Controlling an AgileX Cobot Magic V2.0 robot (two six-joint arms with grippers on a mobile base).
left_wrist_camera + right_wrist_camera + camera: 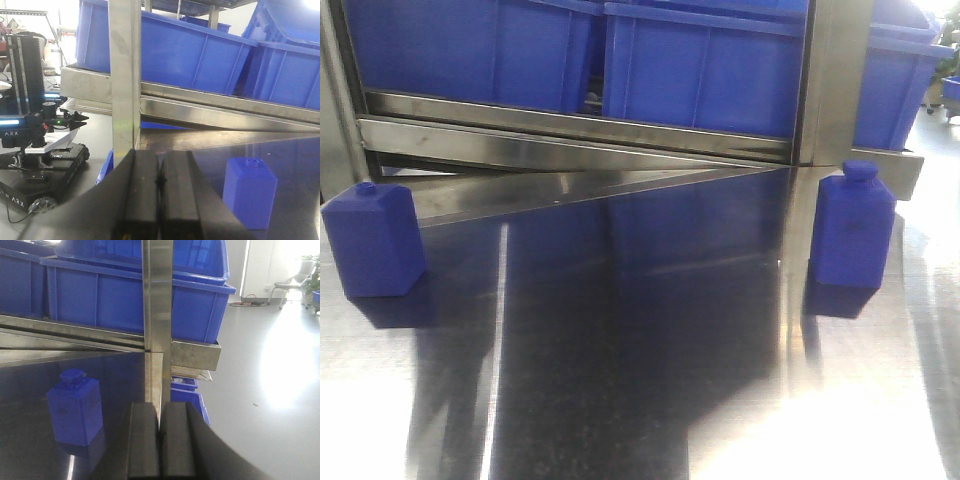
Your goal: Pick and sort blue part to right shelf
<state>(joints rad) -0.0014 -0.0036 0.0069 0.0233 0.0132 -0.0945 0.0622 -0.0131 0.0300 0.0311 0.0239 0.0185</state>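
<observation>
**A:** ok, front view first. There's a shiny steel counter (620,380) with two little bottle shapes standing upright on it, each with a cap on top. The left blue part (372,240) is way over at the left edge. The right blue part (852,230) stands just in front of the shelf's upright post (835,70). They're well apart from each other.

**B:** and the right shelf (570,128)?

**A:** It's directly behind the counter, with a flat steel rail across the front and big blue crates (700,70) sitting above it. Both parts are on the counter, not in a crate.

**B:** left wrist cam?

**A:** The left claw (160,157) is closed, black jaws pressed flat together. The left blue part (249,192) stands on the counter off to its right, not touching it. A left-hand post (125,75) rises straight ahead, with the crates behind the rail. Off to the left there's a wheeled robot (40,150) on the floor with ARX printed on it.

**B:** right wrist?

**A:** Pretty much the same deal. The right claw (160,407) is closed too, jaws tight against each other. The right blue part (75,407) stands upright on the counter to its left, clear of it. The upright post is dead ahead and a small blue crate (190,395) sits low beside it. Past that there's grey floor (260,390) and a chair (295,282) far off on the right.
</observation>
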